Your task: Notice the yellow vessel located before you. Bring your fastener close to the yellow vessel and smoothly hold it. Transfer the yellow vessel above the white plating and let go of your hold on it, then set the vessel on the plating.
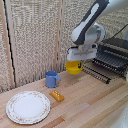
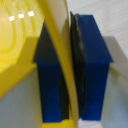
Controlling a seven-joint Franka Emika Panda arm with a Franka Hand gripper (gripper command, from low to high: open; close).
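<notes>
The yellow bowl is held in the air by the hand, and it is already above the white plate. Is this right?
Not quite. The exterior view shows the hand holding the yellow bowl in the air, but not above the white plate: it hangs beyond the blue mug, toward that view's right.

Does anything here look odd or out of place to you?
Only the yellow bowl: it hangs tilted in the air, its rim pinched between the gripper's jaws, well away from the plate. The mug stands upright; nothing looks spilled or broken.
</notes>
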